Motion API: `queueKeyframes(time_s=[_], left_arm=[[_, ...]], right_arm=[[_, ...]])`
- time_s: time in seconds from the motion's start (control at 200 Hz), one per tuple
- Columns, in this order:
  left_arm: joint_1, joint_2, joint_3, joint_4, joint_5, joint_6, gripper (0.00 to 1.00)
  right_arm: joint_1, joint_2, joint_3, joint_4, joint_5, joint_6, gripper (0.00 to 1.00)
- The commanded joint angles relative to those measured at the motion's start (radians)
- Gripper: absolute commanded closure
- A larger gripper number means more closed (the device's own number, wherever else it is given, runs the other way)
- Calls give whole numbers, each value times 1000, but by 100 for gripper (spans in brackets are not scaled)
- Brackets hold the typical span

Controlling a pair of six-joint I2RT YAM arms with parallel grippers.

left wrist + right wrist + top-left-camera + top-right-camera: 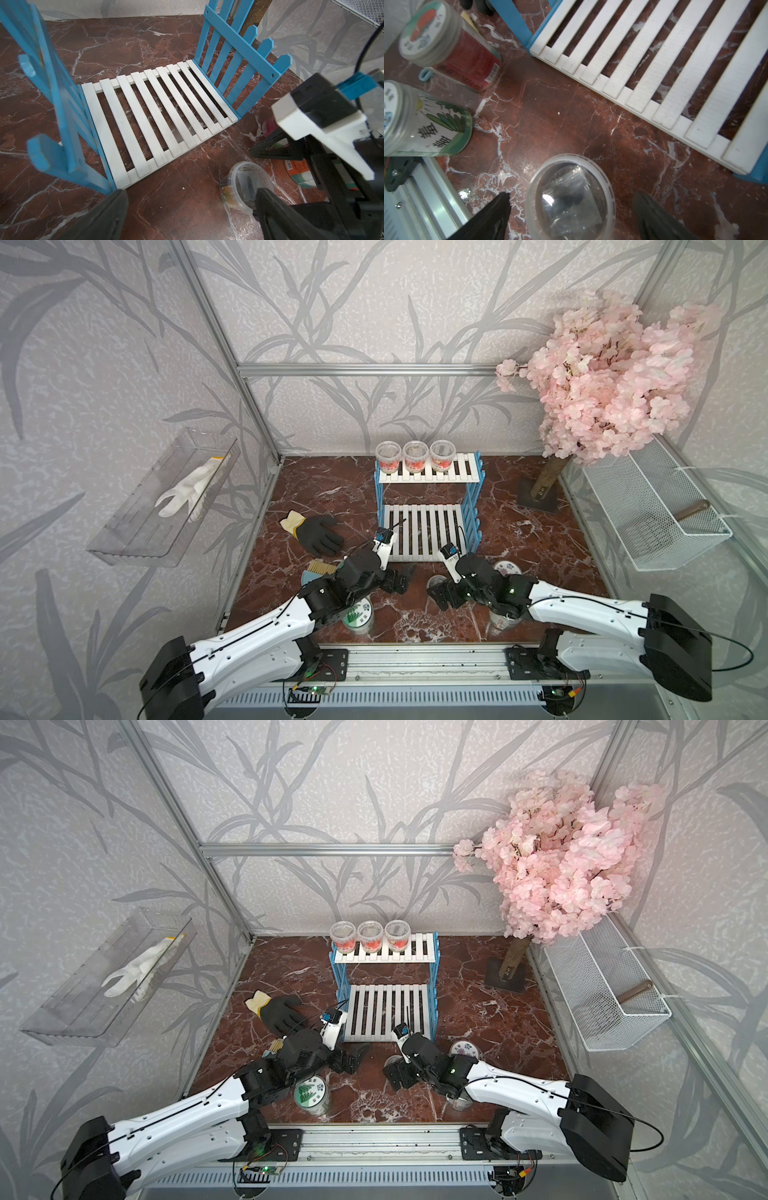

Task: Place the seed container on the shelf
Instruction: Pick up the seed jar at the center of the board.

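Your right gripper (571,194) stands spread around the seed container (570,204), a small clear tub. There is one finger on each side, and a sliver of floor (550,104) shows between each fingertip and the rim, so nothing is clamped. Glare on the lid keeps you from reading what is inside. In both top views the gripper covers most of the container. It stands on the floor at 6 o'clock from the shelf (424,526), just off the lower tier's front edge. Three similar tubs (415,456) line the upper tier. Your left gripper (191,192) is wide open and empty, at 7 o'clock from the shelf. A jar (500,620) under the right arm is largely hidden.
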Motion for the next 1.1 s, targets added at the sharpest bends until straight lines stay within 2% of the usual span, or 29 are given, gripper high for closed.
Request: queueKeyframes(time_s=[0.0,0.145,0.42,0.565,0.8,1.095], left_arm=[[-5,0,-1,23,3,3,0],[-4,1,-2,23,0,6,0],[-5,7,-3,23,3,-1,0],[-3,18,-4,25,0,-1,0],[-5,35,8,28,16,-4,0],[-3,27,3,24,16,-9,0]], right_arm=[[8,43,43,-46,29,-8,5],[12,79,54,-22,-23,-16,8],[13,92,60,-37,-1,-7,14],[14,85,51,-40,9,-7,21],[14,109,60,-54,-5,-11,17],[14,66,50,-47,4,-6,27]])
